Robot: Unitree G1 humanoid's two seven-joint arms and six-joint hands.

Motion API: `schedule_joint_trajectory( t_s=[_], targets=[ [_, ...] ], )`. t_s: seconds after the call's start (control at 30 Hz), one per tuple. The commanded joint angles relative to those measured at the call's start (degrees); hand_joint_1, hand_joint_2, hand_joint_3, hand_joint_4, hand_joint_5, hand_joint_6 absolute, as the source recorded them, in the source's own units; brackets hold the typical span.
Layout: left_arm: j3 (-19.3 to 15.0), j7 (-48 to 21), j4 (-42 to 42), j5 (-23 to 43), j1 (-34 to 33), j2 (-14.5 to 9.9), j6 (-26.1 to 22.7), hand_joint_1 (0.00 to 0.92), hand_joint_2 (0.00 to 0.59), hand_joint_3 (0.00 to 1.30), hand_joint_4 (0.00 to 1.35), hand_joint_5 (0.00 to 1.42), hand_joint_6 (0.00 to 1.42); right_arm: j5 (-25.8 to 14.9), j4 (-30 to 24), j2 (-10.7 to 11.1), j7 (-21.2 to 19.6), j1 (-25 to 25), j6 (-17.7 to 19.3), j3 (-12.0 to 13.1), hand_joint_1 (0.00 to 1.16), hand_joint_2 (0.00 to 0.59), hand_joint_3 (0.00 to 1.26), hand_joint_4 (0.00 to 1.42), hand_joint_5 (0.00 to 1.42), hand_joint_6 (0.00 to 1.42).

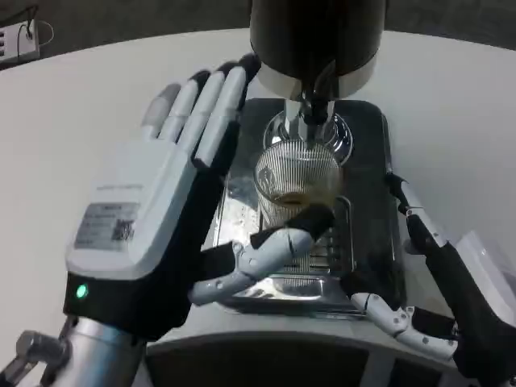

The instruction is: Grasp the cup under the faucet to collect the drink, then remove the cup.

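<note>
**Head view: cup stands under the faucet, both hands apart from it**

Head view looks down on a round white table (72,113). At the far left corner of the picture a white power strip (18,42) lies, small and partly cut by the edge.

On the left side the left hand (153,218) is raised over the table, its white back turned up, with a label and a small green light on it. The long fingers (201,105) are straight and lie side by side, pointing far and a bit right. The thumb (266,246) reaches out to the right, and its black tip comes just in front of the cup. This hand holds nothing; if the thumb touches the glass I cannot tell.

In the middle stands the drink dispenser (318,36), dark and round, with the faucet (314,109) under it. The cup (297,181), clear and ribbed, is upright on the metal drip tray (242,193), directly below the faucet. A little brownish drink is seen inside it.

On the right, near the tray's right edge, the right hand (439,274) is held well above the table. Its fingers are apart, one pointing far, one lying across near the tray's near right corner. It grips nothing.
</note>
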State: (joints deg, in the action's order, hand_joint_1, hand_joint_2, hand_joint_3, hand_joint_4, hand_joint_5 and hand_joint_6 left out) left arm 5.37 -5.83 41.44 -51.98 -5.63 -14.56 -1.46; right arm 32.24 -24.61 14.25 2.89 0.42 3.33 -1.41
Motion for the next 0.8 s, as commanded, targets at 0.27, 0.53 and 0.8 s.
schedule_joint_trajectory(
  t_s=[0.27, 0.53, 0.8],
  targets=[
    [0.25, 1.71, 3.18, -2.42, 15.24, 2.10, 1.38, 0.000, 0.161, 0.00, 0.00, 0.00, 0.00, -0.15, 2.65, 1.17, -1.52, -2.26, 1.70, -1.04, 0.47, 0.280, 0.00, 0.02, 0.07, 0.27],
    [1.95, 6.88, 1.07, -3.27, 23.39, 2.94, 5.58, 0.000, 0.164, 0.00, 0.00, 0.00, 0.00, -1.80, 6.16, 0.85, -2.12, -4.93, 2.14, -1.39, 0.48, 0.276, 0.00, 0.03, 0.08, 0.27],
    [2.03, 8.86, -2.07, -3.97, 24.59, 2.72, 6.76, 0.000, 0.166, 0.00, 0.00, 0.00, 0.00, -3.11, 8.29, 0.90, -2.91, -6.75, 2.70, -1.79, 0.49, 0.277, 0.00, 0.03, 0.08, 0.27]
  ],
)
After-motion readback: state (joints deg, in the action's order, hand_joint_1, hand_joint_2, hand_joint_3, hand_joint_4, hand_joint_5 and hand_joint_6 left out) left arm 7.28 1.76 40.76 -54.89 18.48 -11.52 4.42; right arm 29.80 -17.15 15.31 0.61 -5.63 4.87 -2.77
